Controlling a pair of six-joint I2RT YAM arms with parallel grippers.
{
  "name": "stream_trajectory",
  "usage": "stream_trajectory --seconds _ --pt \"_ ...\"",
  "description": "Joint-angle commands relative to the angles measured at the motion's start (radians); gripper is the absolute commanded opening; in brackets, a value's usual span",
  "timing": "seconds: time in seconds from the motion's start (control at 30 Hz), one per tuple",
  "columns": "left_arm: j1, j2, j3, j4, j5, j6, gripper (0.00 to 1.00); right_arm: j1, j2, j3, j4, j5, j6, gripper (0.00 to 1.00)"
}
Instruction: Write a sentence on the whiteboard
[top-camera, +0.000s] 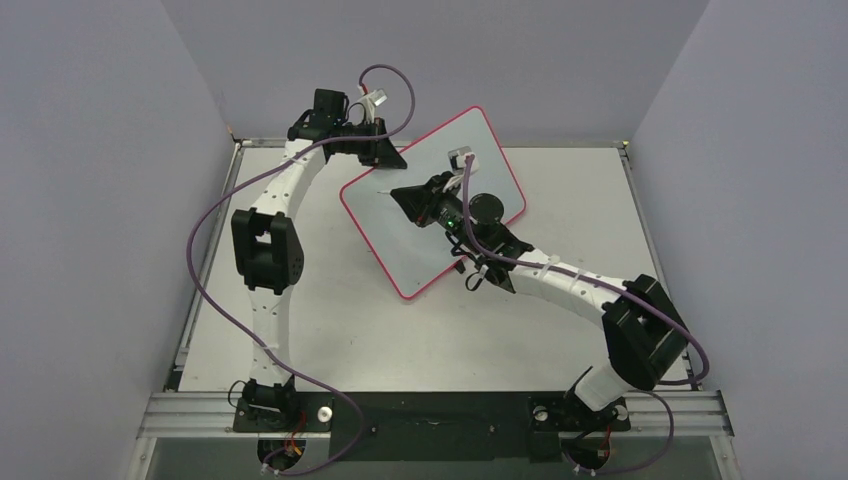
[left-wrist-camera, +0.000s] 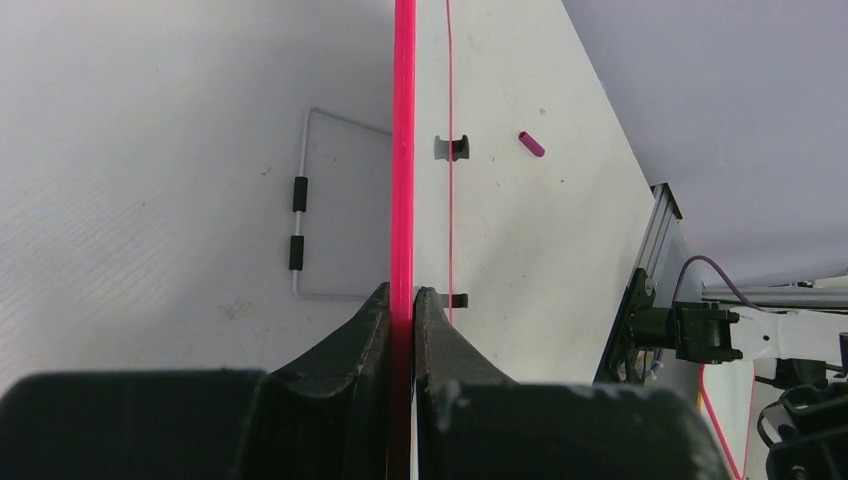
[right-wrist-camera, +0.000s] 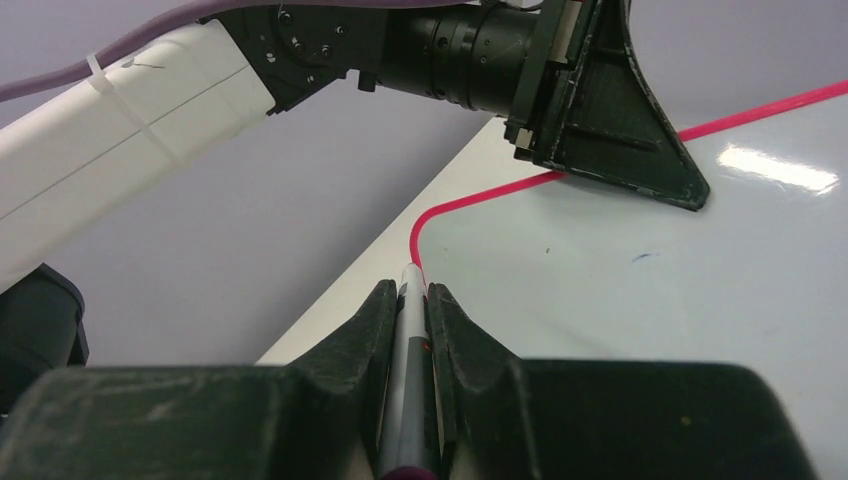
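The whiteboard (top-camera: 410, 255), white with a pink-red rim, is propped at a tilt over the table's far middle. My left gripper (top-camera: 385, 152) is shut on its upper left rim, and in the left wrist view the pink edge (left-wrist-camera: 403, 150) runs straight between the left gripper's (left-wrist-camera: 402, 295) closed jaws. My right gripper (top-camera: 398, 194) hovers over the board's left part, shut on a grey marker (right-wrist-camera: 405, 340) whose tip points at the board's rounded corner. No sentence shows on the board face (right-wrist-camera: 620, 300), only a tiny dark stroke (right-wrist-camera: 640, 258).
A small purple marker cap (left-wrist-camera: 531, 144) lies on the white table (top-camera: 330, 330) beyond the board. A wire stand with black sleeves (left-wrist-camera: 298, 220) shows left of the rim. Grey walls enclose three sides, and a metal rail (top-camera: 430, 410) runs along the near edge.
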Motion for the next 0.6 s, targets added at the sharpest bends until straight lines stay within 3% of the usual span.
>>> stream_trajectory --seconds 0.0,0.37,0.57 --pt "-0.019 0.016 -0.025 0.0 -0.024 0.069 0.0 0.031 0.057 0.089 0.066 0.048 -0.018 0.0" --pt "-0.017 0.006 -0.053 0.059 -0.028 0.024 0.0 0.06 0.166 0.191 -0.032 0.245 -0.047 0.0" --pt "-0.016 0.001 -0.06 0.075 -0.026 0.016 0.0 0.061 0.197 0.219 -0.051 0.271 -0.057 0.0"
